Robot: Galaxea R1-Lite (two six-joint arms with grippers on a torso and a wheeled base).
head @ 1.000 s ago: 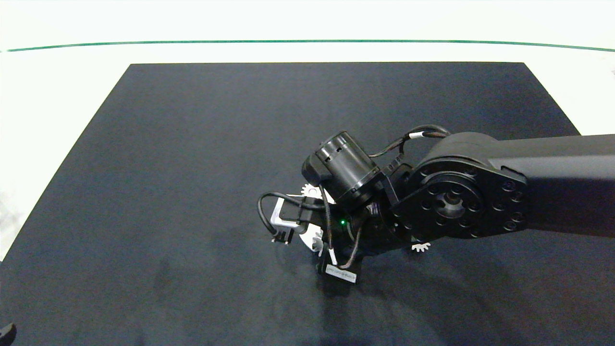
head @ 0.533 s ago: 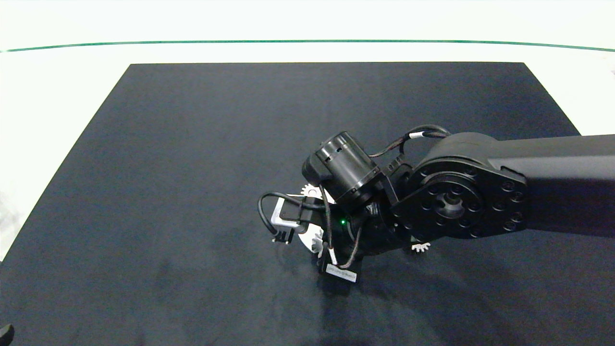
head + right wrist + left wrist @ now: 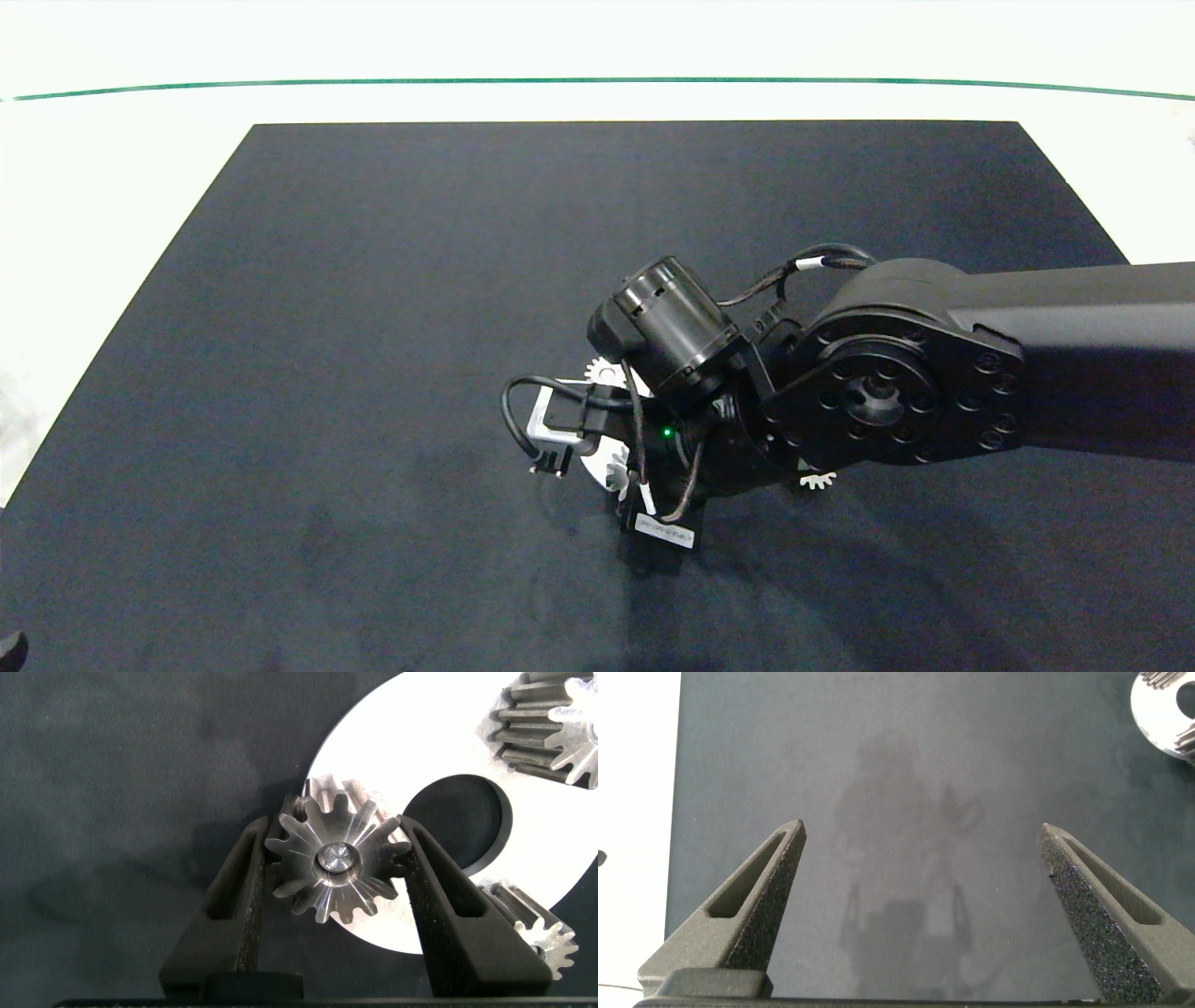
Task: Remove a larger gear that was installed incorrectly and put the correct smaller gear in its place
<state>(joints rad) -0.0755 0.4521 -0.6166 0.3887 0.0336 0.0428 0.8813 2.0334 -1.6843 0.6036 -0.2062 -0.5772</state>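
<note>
Steel teeth met grey fingers as the right gripper (image 3: 336, 863) clamped the larger gear (image 3: 334, 861) by its toothed flanks, the gear seated on a pin at the edge of the round silver plate (image 3: 448, 756). Solid and stiff, it looked weighty for its size and slick, so a straight upward pull seemed wisest. A spare gear (image 3: 819, 480) lay nearby. The left gripper (image 3: 924, 873) hung apart over the black mat (image 3: 373, 280), jaws wide.

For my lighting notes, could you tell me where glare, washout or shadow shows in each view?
Head view: the pale floor beyond the mat is washed out. Left wrist view: the arm's shadow falls on the mat ahead of the left hand. Right wrist view: the plate glares white.
</note>
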